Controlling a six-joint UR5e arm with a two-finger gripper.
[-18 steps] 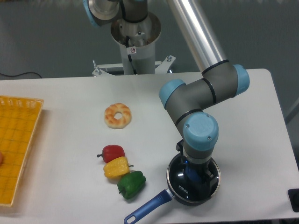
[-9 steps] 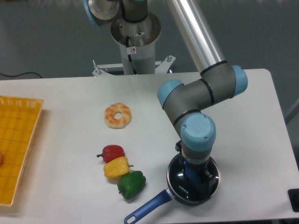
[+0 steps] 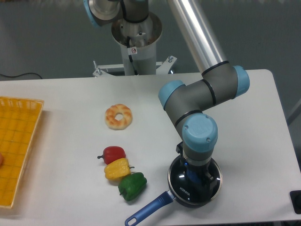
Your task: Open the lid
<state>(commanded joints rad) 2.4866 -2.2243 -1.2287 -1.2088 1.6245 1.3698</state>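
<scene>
Arm barely shifted since a second ago, wrist a touch left; tool (image 3: 194,179) sits down on the lid (image 3: 194,182), jaw state hidden, cannot tell. Lid on pan near the worktop (image 3: 70,94) front edge; green pepper (image 3: 132,185) just left, bare worktop right.

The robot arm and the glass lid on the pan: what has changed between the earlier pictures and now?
Almost nothing. The arm's blue wrist cap shifted very slightly to the left a second ago and has held since. The tool stays low over the blue knob of the round dark glass lid, its jaws mostly hidden. The lid still sits on the blue-handled pan. The bagel, three peppers and yellow basket did not move.
</scene>
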